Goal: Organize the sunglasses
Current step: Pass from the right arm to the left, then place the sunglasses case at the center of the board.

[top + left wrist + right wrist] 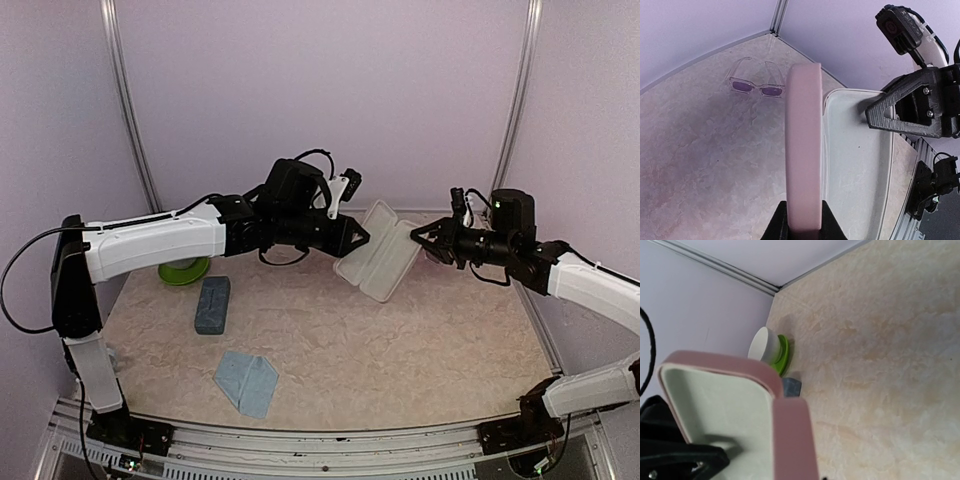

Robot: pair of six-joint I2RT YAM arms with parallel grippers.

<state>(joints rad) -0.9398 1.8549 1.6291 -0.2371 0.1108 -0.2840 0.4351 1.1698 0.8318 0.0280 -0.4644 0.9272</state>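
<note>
An open pink case [378, 250] with a white lining hangs above the table between my two arms. My left gripper [352, 240] is shut on one half's pink rim [802, 150], with a black finger on each side of it. From the opposite side my right gripper [420, 238] grips the other half, and one of its fingers [890, 112] lies over the lining [857, 170]. One pair of sunglasses [756, 87], clear-framed with purple lenses, lies on the table near the back corner, apart from both grippers. In the right wrist view the pink rim [790, 435] fills the lower left.
A blue-grey case [212, 304] lies at left centre and a light-blue cloth [246, 382] lies near the front. A green dish [184, 270] holding a white cup [765, 344] stands at the left wall. Walls close in the back and both sides.
</note>
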